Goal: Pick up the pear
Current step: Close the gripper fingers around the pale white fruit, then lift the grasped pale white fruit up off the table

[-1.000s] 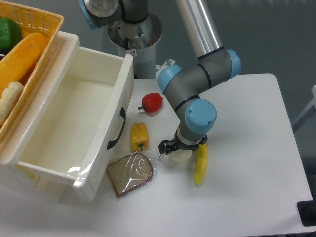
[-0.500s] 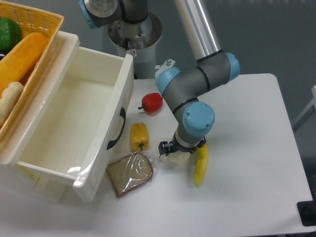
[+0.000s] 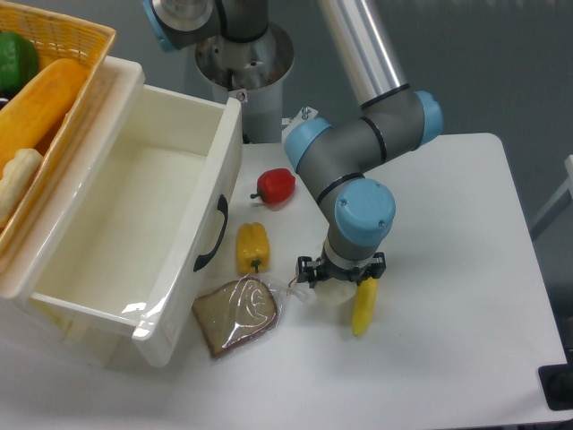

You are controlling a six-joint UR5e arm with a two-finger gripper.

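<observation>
The pear (image 3: 334, 292) is a pale cream fruit lying on the white table, mostly covered by the arm's wrist. My gripper (image 3: 340, 273) points straight down over it. Dark fingers (image 3: 305, 269) show on either side of the fruit, closed on it, so the gripper reads as holding the pear. Only the pear's lower edge shows below the wrist.
A yellow banana (image 3: 364, 305) lies against the pear's right side. A bagged bread slice (image 3: 237, 312) lies to its left, with a yellow bell pepper (image 3: 252, 246) and a red pepper (image 3: 276, 185) farther back. The open white drawer (image 3: 134, 224) and a food basket (image 3: 54, 54) fill the left.
The wrist has shifted slightly right and down and has turned about its axis, so both fingers now show on either side of the pear. The fruit has moved slightly right with the gripper; the banana has not moved.
</observation>
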